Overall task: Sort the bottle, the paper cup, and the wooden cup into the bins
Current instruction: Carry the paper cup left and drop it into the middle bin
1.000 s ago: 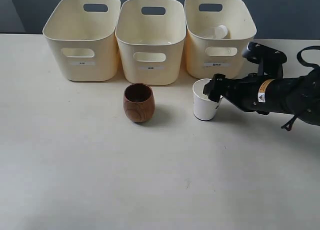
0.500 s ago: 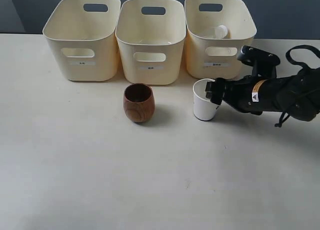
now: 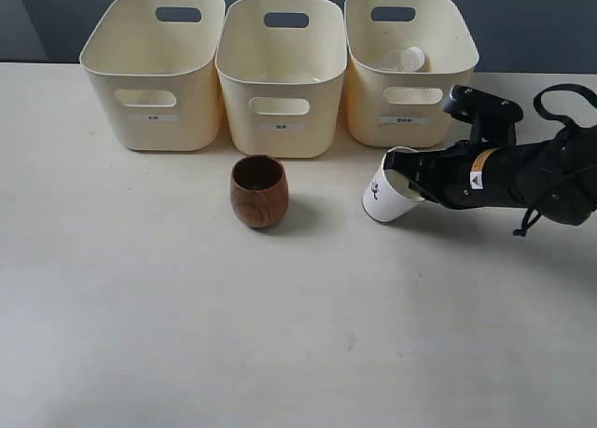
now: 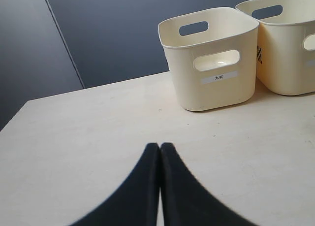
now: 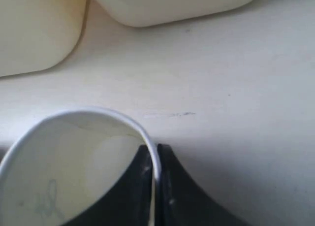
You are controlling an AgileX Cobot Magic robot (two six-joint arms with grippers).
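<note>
The white paper cup (image 3: 384, 198) is tilted and raised on its right side, its rim pinched by my right gripper (image 3: 403, 173), which is shut on the cup wall (image 5: 74, 167); one finger sits inside the cup, the other outside. The brown wooden cup (image 3: 258, 191) stands upright in front of the middle bin (image 3: 281, 74). The clear bottle (image 3: 408, 59) lies inside the right bin (image 3: 409, 64). The left bin (image 3: 155, 66) stands beside them. My left gripper (image 4: 160, 147) is shut with nothing in it, low over bare table, facing the left bin (image 4: 211, 58).
The three bins stand in a row along the back of the cream table (image 3: 187, 325). A dark wall rises behind them. The right arm's black body (image 3: 522, 176) lies low over the table right of the paper cup.
My right gripper has closed on the paper cup's rim and tipped the cup, lifting its right side. The wooden cup and the bins have not moved.
</note>
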